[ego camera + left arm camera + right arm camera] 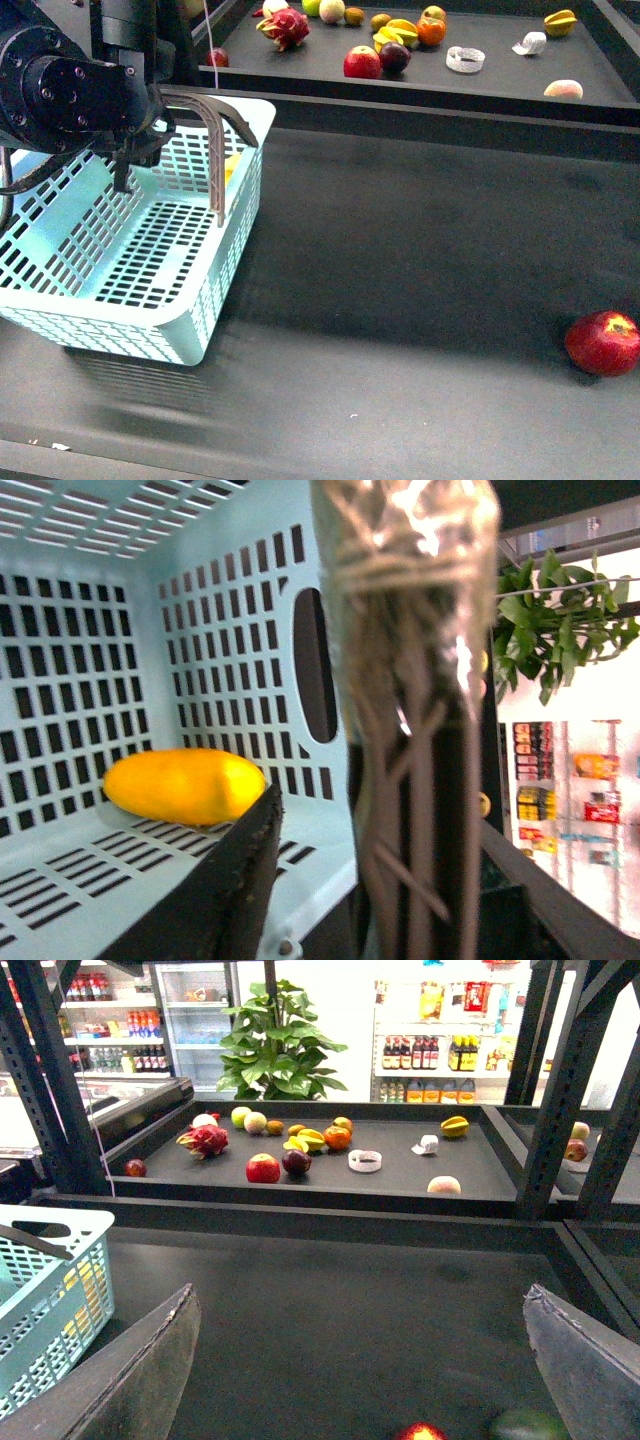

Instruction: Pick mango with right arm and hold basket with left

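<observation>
Dark table [420, 260] — shop shelves [440, 1040] behind

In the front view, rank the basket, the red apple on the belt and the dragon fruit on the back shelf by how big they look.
1. basket, by far the largest.
2. red apple.
3. dragon fruit, which looks slightly smaller than the apple, but it lies much farther from the camera, so its true rank against the apple is unsure.

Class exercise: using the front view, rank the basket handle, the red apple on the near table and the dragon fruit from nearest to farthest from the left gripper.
1. Basket handle: right beside the left gripper, at the basket's rim.
2. Dragon fruit: on the back tray, up and to the right.
3. Red apple: far right, near table edge.
</observation>
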Robot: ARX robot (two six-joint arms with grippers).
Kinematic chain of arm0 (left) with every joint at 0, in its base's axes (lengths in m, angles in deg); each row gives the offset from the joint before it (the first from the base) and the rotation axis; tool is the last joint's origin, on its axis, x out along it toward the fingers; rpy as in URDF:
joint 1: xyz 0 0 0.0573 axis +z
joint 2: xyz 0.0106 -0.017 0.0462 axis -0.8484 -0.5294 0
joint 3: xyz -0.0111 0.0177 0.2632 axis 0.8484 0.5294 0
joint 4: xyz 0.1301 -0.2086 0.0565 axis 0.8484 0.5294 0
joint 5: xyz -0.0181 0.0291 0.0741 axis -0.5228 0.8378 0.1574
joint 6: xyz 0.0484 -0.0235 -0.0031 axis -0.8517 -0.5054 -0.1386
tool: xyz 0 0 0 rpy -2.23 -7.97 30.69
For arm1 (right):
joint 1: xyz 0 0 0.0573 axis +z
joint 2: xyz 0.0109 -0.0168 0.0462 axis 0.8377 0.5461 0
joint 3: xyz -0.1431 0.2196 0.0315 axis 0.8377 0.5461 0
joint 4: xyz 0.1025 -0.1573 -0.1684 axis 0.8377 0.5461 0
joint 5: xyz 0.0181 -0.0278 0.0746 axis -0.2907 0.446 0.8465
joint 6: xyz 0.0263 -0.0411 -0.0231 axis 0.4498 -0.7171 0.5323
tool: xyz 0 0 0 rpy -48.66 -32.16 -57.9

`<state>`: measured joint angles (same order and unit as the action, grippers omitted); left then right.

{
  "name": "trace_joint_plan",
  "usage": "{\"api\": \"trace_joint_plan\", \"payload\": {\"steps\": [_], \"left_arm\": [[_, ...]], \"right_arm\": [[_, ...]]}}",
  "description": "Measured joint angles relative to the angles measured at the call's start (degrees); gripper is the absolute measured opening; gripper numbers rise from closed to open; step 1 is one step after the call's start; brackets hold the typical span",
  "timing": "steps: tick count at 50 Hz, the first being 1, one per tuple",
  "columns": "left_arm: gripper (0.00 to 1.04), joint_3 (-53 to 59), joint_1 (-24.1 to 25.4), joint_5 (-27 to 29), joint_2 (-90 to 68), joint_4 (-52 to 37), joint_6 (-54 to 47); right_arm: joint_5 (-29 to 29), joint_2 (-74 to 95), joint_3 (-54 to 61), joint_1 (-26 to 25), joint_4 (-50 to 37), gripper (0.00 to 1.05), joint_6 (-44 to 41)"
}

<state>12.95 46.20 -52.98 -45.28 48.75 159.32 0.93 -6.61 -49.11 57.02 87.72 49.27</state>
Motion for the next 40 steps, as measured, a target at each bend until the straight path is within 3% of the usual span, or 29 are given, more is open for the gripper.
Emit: {"api": "trace_joint_plan", "payload": {"steps": [12,25,40], "left_arm": [[0.98,8.98,1.03,0.74,7.58,-4.70,-5.88],[0.97,28.87,3.04,-0.74,26.51,-14.49,-18.40],[0.97,47.47,3.50,2.21,51.80,-12.46,-23.91]], "right_arm": [[0.00,0.00,0.00,0.00,0.00,0.96,0.00],[0.00,0.00,0.00,0.00,0.00,0.96,0.00],[0.00,0.00,0.00,0.00,0.00,0.96,0.00]]}}
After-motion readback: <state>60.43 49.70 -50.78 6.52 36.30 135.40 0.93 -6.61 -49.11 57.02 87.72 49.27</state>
